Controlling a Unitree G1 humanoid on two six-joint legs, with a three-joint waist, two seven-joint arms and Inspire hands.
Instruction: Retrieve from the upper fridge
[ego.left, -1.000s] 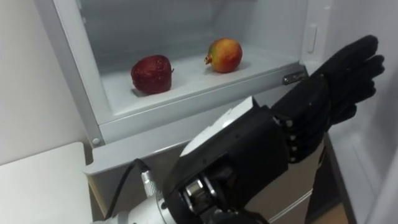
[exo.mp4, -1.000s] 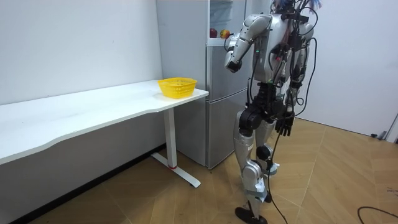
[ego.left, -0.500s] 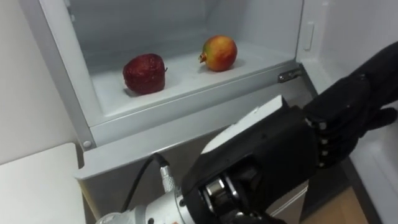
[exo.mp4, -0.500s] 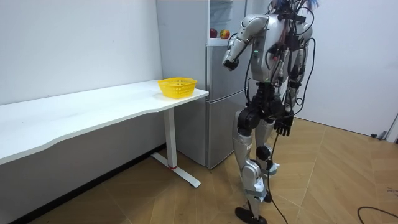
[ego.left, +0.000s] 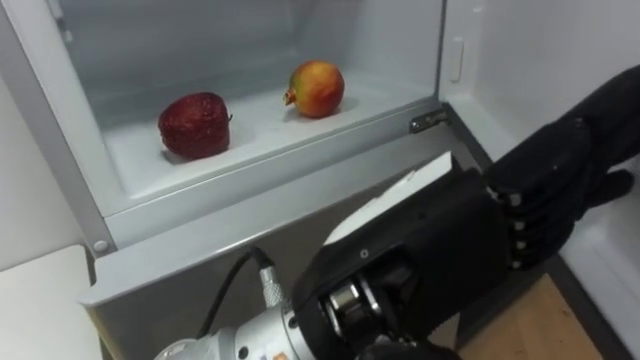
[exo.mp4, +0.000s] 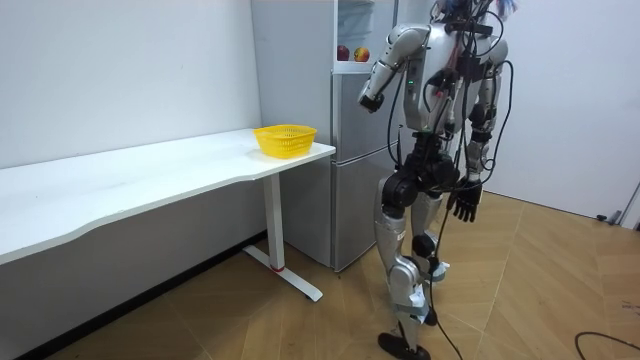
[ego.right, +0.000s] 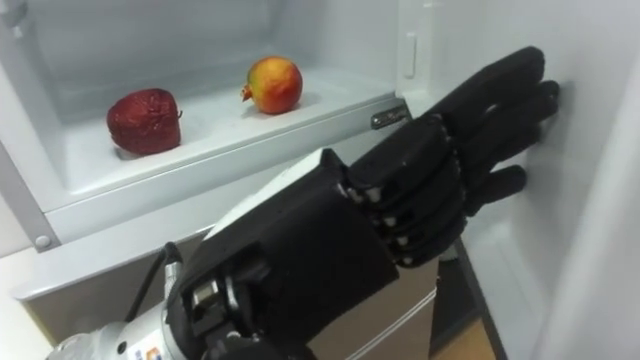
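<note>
1. The fridge (ego.left: 250, 190) stands open, its upper white shelf (ego.left: 250, 145) in view.
2. A dark red fruit (ego.left: 193, 124) sits at the shelf's left.
3. A red-yellow pomegranate (ego.left: 316, 88) sits apart to its right, further back.
4. The black left hand (ego.left: 560, 190) is to the right of the shelf and lower, its fingers stretched rightward and clear of both fruits.

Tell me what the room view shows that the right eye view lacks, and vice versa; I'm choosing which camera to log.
Room view adds: the whole robot standing at the fridge, its right robot hand hanging open by its thigh, and a yellow basket on the white table. Right eye view adds: the left robot hand close up with straight fingers, and the metal hinge bracket at the shelf's corner. Both: the dark red fruit and the pomegranate, apart on the upper compartment's shelf, and the raised left arm.
</note>
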